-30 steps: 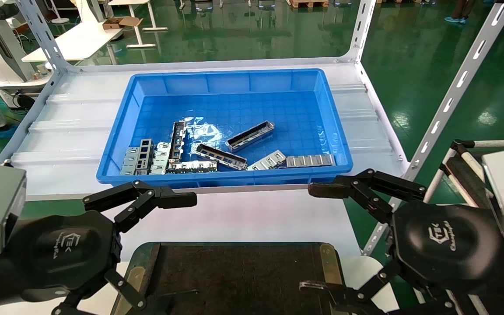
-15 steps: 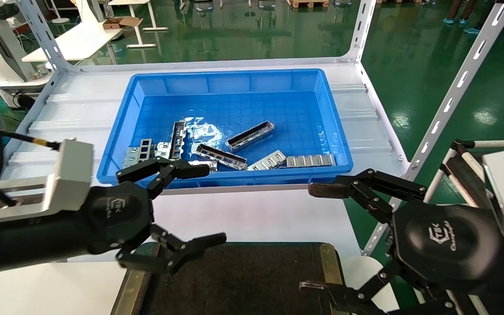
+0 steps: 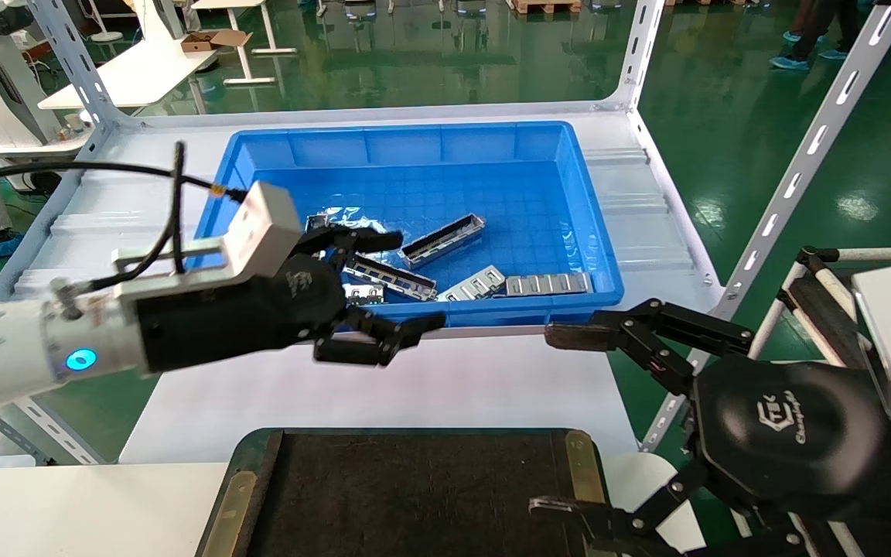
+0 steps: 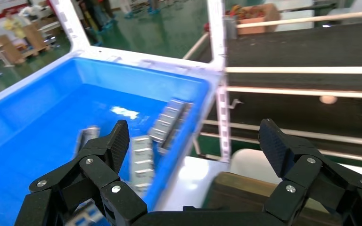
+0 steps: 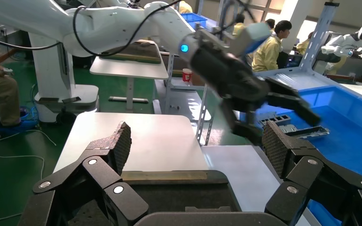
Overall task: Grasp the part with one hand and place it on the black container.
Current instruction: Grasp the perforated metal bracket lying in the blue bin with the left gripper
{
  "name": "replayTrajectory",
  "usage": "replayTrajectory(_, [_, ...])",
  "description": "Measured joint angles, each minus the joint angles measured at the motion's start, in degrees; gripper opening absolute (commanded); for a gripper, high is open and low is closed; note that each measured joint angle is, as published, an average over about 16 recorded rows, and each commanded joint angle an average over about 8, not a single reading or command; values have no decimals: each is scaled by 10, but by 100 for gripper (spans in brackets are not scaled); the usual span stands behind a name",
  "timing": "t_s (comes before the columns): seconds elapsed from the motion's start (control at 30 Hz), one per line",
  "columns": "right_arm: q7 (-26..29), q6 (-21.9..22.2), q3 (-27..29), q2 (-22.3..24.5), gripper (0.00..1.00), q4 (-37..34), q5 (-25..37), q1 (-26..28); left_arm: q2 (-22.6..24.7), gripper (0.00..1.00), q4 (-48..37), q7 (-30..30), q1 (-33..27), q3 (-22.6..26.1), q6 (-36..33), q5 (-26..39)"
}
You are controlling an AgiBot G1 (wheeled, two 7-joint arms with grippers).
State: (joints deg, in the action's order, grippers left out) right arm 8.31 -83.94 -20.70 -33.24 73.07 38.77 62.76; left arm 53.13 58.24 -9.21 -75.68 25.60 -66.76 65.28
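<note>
Our left gripper hangs over the blue bin's near rim, fingers spread wide and empty, still moving toward the part; right gripper parked open by the black container.

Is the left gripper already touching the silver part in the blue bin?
Apart. In the head view the left gripper hangs open over the bin's near edge, and the part lies free on the blue bin floor beyond its upper finger, nothing between the fingers.

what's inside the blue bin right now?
In the blue bin: a bar-shaped part, another dark-faced bar, flat silver windowed pieces. The left claw, open, covers the pieces at the bin's near-left side.
</note>
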Motion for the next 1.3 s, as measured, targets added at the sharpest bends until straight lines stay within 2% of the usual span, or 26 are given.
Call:
replayTrajectory(0.3, [0, 0, 0, 0, 100, 0, 0, 0, 83, 100, -138, 29, -69, 25, 50, 53])
replayTrajectory(0.7, [0, 0, 0, 0, 100, 0, 0, 0, 184, 100, -339, 106, -138, 38, 126, 90])
replayTrajectory(1.1, [0, 0, 0, 0, 100, 0, 0, 0, 240, 100, -467, 164, -171, 39, 193, 87])
replayTrajectory(1.13, [0, 0, 0, 0, 97, 0, 0, 0, 242, 99, -472, 166, -172, 40, 197, 85])
replayTrajectory(1.17, [0, 0, 0, 0, 85, 0, 0, 0, 244, 92, -476, 168, -172, 40, 201, 84])
replayTrajectory(1.3, [0, 0, 0, 0, 35, 0, 0, 0, 248, 43, -485, 169, -173, 45, 215, 76])
